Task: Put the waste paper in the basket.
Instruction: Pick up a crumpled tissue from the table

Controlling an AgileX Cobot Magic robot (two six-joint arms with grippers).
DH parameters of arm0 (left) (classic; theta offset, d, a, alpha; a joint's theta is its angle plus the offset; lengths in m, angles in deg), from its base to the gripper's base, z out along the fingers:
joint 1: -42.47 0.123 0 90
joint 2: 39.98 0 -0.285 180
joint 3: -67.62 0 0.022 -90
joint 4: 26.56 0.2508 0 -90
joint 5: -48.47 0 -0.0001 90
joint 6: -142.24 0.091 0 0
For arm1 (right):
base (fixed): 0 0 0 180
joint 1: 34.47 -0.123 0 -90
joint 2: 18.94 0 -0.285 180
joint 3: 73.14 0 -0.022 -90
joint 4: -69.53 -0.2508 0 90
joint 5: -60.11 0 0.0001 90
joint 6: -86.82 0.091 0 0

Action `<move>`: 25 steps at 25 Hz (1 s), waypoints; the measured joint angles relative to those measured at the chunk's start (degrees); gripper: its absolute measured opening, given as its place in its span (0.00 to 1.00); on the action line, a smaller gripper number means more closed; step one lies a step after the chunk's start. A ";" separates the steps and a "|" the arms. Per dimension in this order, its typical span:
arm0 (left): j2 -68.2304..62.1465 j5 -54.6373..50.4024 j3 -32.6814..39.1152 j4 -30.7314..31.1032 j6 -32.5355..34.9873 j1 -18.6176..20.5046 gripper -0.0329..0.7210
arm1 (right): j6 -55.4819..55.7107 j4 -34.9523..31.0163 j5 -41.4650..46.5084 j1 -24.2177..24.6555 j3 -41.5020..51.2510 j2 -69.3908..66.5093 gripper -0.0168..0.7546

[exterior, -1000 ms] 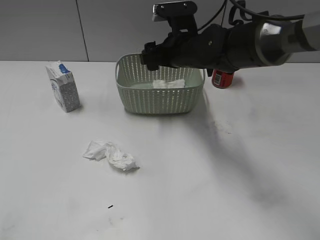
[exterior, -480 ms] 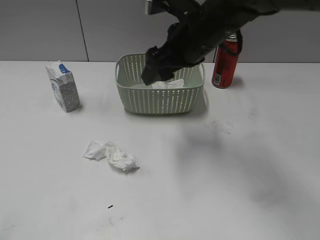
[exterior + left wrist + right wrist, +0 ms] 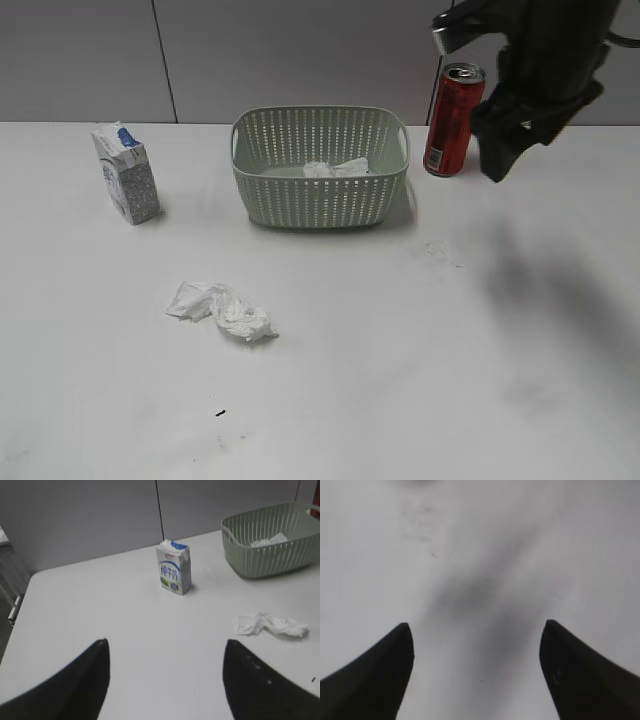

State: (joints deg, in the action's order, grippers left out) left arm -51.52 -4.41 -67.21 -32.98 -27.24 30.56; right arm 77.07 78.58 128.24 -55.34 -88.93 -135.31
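Observation:
The pale green basket (image 3: 320,190) stands at the back middle of the table with crumpled white waste paper (image 3: 337,168) inside it. It also shows in the left wrist view (image 3: 272,550), with the paper in it (image 3: 269,540). Another wad of waste paper (image 3: 222,310) lies on the table in front of the basket, to the left, and shows in the left wrist view (image 3: 271,625). My right gripper (image 3: 497,155) hangs in the air right of the basket, open and empty (image 3: 476,632). My left gripper (image 3: 165,650) is open and empty, out of the exterior view.
A tall red can (image 3: 452,118) stands right of the basket, close to my right arm. A white-and-blue carton (image 3: 126,172) stands at the back left, seen also in the left wrist view (image 3: 173,573).
My right arm has swung from over the basket to the right and up, past the red can. Paper now lies in the basket. The wad on the table has not moved.

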 joint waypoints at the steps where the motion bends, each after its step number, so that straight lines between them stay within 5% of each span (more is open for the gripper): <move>1: -2.06 1.10 -0.50 0.00 0.00 0.00 0.73 | 1.91 -0.81 0.05 2.11 0.00 0.00 0.79; 9: -27.67 2.88 -7.44 -1.56 5.55 -0.80 0.73 | 5.36 -10.68 0.06 16.05 6.18 6.52 0.79; 25: -77.45 0.19 -32.60 -6.71 7.55 -15.99 0.73 | 5.30 -9.05 -9.87 16.68 44.78 42.66 0.79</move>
State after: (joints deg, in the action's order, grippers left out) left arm -128.97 -4.22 -99.81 -39.68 -19.69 14.57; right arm 82.37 69.53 118.37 -38.66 -44.15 -92.65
